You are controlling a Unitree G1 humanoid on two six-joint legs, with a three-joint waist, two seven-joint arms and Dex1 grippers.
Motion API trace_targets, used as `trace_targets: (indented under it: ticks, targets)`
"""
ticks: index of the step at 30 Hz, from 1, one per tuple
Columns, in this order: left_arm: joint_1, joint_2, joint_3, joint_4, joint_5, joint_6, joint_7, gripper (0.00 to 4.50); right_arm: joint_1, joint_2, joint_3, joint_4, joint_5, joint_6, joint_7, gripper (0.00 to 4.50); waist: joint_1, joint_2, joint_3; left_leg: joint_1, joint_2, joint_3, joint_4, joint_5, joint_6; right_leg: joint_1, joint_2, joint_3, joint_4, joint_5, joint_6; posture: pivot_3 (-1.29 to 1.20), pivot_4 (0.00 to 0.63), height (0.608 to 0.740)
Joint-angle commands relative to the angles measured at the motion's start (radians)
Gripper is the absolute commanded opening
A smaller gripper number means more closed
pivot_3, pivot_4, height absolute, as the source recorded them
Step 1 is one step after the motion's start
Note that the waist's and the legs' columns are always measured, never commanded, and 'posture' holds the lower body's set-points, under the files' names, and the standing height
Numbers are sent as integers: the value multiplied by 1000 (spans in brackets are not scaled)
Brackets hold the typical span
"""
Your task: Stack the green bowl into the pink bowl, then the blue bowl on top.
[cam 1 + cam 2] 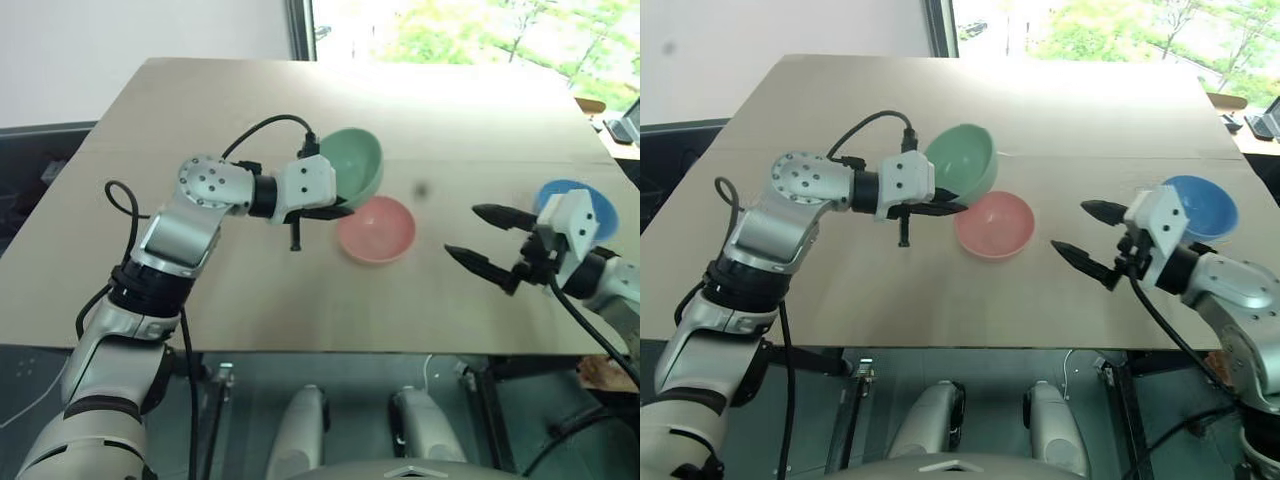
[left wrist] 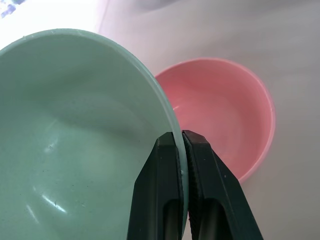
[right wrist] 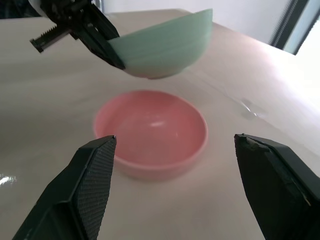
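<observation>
**Green bowl up and tilted, pink bowl waiting below**

Left gripper (image 1: 335, 211) is clamped tight on the rim of the green bowl (image 1: 355, 162), one finger inside the wall and one outside, and the bowl hangs clear of the worktop (image 1: 200, 90), tipped on its side. That rim pinch is why it tilts: all the weight hangs off one edge. Just beside and below it sits the pink bowl (image 1: 377, 229), upright and empty, the target for this drop. Over on the right, the blue bowl (image 1: 597, 205) rests near the worktop's edge, next in line. Right gripper (image 1: 488, 240) is spread wide, holding nothing, pointing toward the pink bowl from well clear, which looks like keeping out of the way
</observation>
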Motion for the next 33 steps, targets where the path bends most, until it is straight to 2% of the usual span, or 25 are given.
trace_targets:
  ticks: [1, 8, 10, 11, 15, 19, 21, 22, 24, 26, 29, 30, 32, 33]
  targets:
    - [-45, -26, -16, 32, -1, -80, -58, 53, 13, -15, -48, -56, 31, -4, -10, 3977, -5, 0, 0, 0, 0, 0, 0, 0, 0, 0, 0, 0, 0, 0, 0, 0, 150, 740]
    - [-77, -51, -43, 91, 16, -150, -138, 53, 66, -38, -95, -88, 58, 8, -26, 3977, -7, 0, 0, 0, 0, -1, 0, 0, 0, 0, 1, 0, 0, 0, 0, 0, 150, 740]
    - [-77, -44, -46, 86, 6, -147, -180, 722, 82, -46, -109, -93, 64, 10, -28, 3977, -5, 0, 0, 0, 0, -1, 0, 0, 0, 0, 0, 0, 0, 0, 0, 0, 150, 740]
    - [-76, -42, -43, 84, 3, -148, -188, 850, 87, -49, -113, -94, 67, 10, -30, 3977, -5, 0, 0, -1, 0, -1, 0, 0, 0, 0, 0, 0, 0, 0, 0, 0, 150, 740]
    - [-78, -58, 19, 71, -36, -100, -154, 2366, 84, -58, -109, -83, 66, 7, -39, 3977, -5, 0, 0, 0, 0, -1, 1, 0, 0, 1, 0, 0, 0, 0, 0, 0, 150, 740]
    - [-69, -40, 97, 30, -138, 68, -144, 2366, 93, -72, -68, -52, -21, -19, -65, 3977, -10, 0, 0, 0, 0, -1, 1, 0, 0, 0, 1, -1, 0, 0, 0, 0, 150, 740]
    - [-43, -38, 157, -7, -169, 77, -103, 2366, 92, -96, -27, -3, -99, -2, -101, 3977, -9, 0, 0, 0, 0, -1, 1, 0, 0, 0, 1, -1, 0, 0, 0, 0, 150, 740]
    - [-19, -64, 232, -16, -271, 141, -81, 2366, 70, -115, 12, 62, -168, 15, -144, 3977, -8, 0, 0, 0, 0, -1, 1, 0, 0, 1, 0, -1, 0, 0, 0, 0, 150, 740]
    - [27, -99, 328, -24, -379, 184, -44, 2366, 36, -139, 65, 159, -254, 35, -194, 3977, -9, 1, -1, 0, 0, -1, 1, 0, 0, 1, 0, 0, 0, 0, 0, 0, 150, 740]
    - [78, -94, 359, -56, -369, 165, -3, 2366, 3, -140, 97, 225, -285, 35, -203, 3977, -9, 1, -1, 0, 0, 0, 3, 0, 0, 1, 0, 0, 0, 0, 0, 0, 150, 740]
    - [137, -49, 396, -97, -458, 233, -62, 2366, -74, -126, 140, 324, -330, 29, -219, 3977, -13, 1, -1, 1, 1, -1, 2, 0, 0, 1, 1, 0, 1, 0, 0, 0, 150, 740]
    - [154, -23, 408, -111, -515, 285, -106, 2883, -102, -129, 160, 355, -360, 32, -235, 3977, -12, 1, -1, 1, 1, -1, 2, 0, 0, 1, 1, 0, 2, 0, 0, 0, 150, 740]
    - [176, 4, 427, -134, -580, 346, -127, 3069, -140, -136, 190, 394, -409, 35, -256, 3977, -11, 1, -1, 1, 1, -1, 3, 0, 0, 1, 1, 0, 1, 0, 0, 0, 150, 740]
    - [192, 22, 432, -149, -593, 365, -127, 3673, -163, -133, 197, 412, -417, 32, -253, 3977, -11, 1, -1, 0, 1, -1, 3, 0, 0, 1, 1, -1, 1, 0, 0, 0, 150, 740]
